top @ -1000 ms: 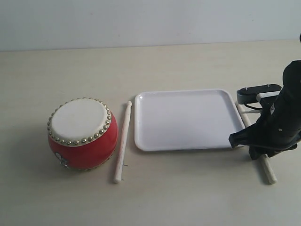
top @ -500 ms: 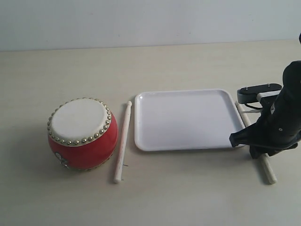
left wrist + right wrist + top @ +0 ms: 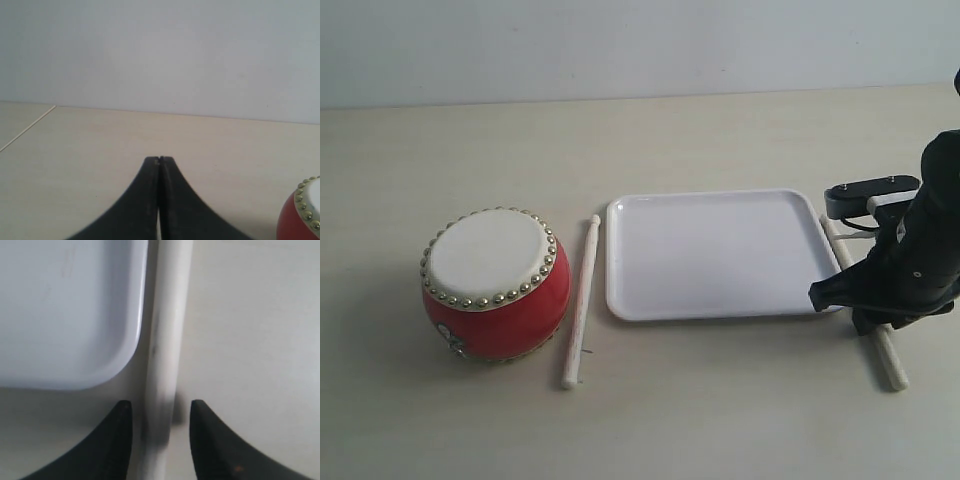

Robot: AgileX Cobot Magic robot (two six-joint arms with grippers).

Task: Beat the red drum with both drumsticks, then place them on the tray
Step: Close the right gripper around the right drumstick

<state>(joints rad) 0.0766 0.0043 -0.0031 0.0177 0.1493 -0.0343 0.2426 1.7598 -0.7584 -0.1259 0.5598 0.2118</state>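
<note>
The red drum (image 3: 495, 285) stands upright at the left, and its edge (image 3: 305, 215) also shows in the left wrist view. One drumstick (image 3: 580, 300) lies on the table between the drum and the white tray (image 3: 720, 255). The other drumstick (image 3: 890, 362) lies along the tray's right side. My right gripper (image 3: 865, 318) is low over it. In the right wrist view the gripper (image 3: 161, 407) is open, a finger on each side of the stick (image 3: 167, 315), beside the tray's corner (image 3: 132, 342). My left gripper (image 3: 159, 159) is shut on nothing, and the exterior view does not show it.
A pale wall rises behind the table. The table's back edge runs above the tray, and the drum, left stick and tray sit close together in a row.
</note>
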